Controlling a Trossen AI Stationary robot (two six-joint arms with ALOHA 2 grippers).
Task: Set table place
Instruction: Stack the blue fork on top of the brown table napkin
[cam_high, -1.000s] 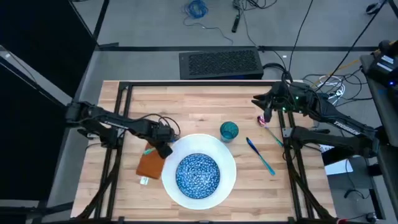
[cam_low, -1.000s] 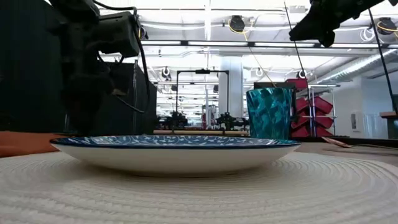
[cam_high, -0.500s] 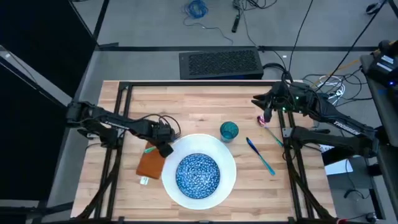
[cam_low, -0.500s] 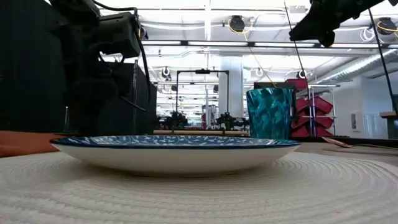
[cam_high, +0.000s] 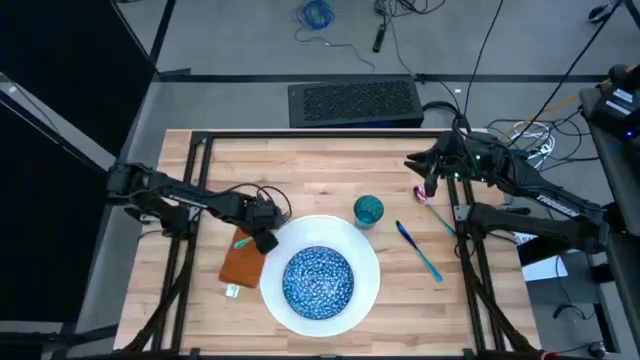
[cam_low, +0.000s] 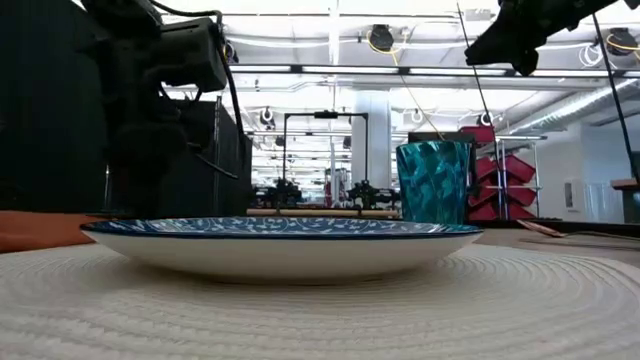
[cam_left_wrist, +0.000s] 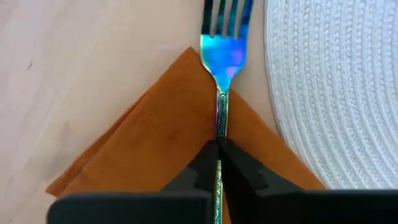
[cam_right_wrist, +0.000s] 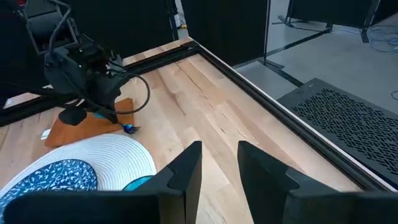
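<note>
On the light-wood butcher-block table (cam_high: 320, 165) seen from above, the left gripper (cam_high: 262, 236) sits at the far edge of the orange-brown rectangular napkin (cam_high: 241, 264), just beside the large white round woven placemat (cam_high: 366, 288). A blue patterned plate (cam_high: 318, 279) rests in the placemat's middle, and a small teal faceted cup (cam_high: 368, 210) stands at the placemat's far right rim. Two slim teal-blue pieces of cutlery (cam_high: 418, 250) lie right of the placemat, one of them running toward the right gripper (cam_high: 428, 176), which hangs over the table's far right part, near a black frame rail.

At table height, the plate (cam_low: 282, 240) fills the foreground on the woven placemat (cam_low: 320, 310), the cup (cam_low: 433, 182) behind it to the right, the dark left arm (cam_low: 150, 110) standing at the left.

From the left wrist, the gripper (cam_left_wrist: 218, 163) pinches the slim patterned handle of an iridescent blue fork (cam_left_wrist: 224, 59). The fork lies across the napkin (cam_left_wrist: 163, 140), its tines out over bare wood, beside the placemat's rim (cam_left_wrist: 329, 93).

From the right wrist, the gripper's two dark fingers (cam_right_wrist: 186, 171) stand spread apart with nothing between them, above the tabletop (cam_right_wrist: 205, 99); the left arm (cam_right_wrist: 81, 71) shows farther off at the napkin (cam_right_wrist: 87, 127).
</note>
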